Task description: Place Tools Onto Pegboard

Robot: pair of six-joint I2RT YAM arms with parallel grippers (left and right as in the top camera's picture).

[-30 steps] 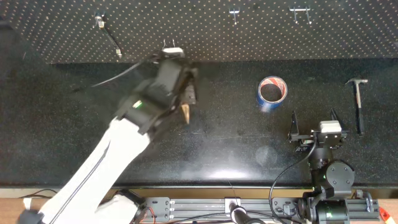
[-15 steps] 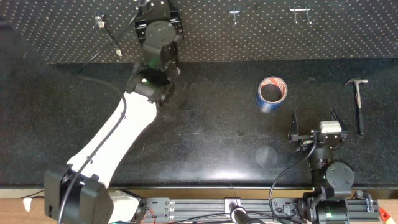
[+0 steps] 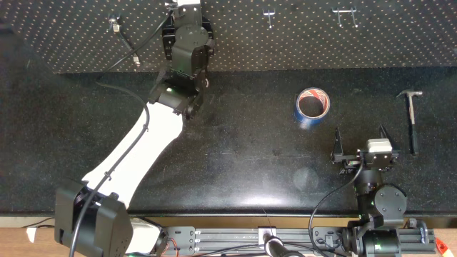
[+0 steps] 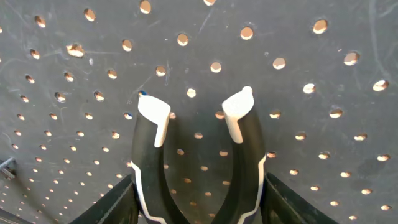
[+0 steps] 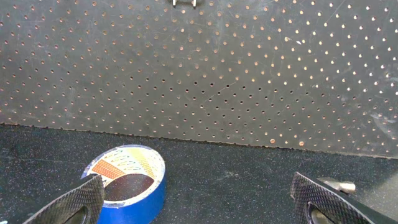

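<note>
Far left on the pegboard [image 4: 298, 74] hangs a dark item [image 3: 125, 43]. The left gripper [image 4: 196, 115] is closed on a tool, its tips close against the pegboard's holes. I'd draw it straight back off the pegboard before swinging, so no finger catches that item. Below the pegboard's lower edge the tape [image 3: 307, 120] lies on the surface [image 3: 250, 143], under bare hooks [image 3: 269, 14]. The right gripper [image 3: 360, 139], spread and empty, sits farther from the pegboard with open room around it. The hammer [image 3: 411, 125] lies rightmost, near the surface's edge, where room is tight.
</note>
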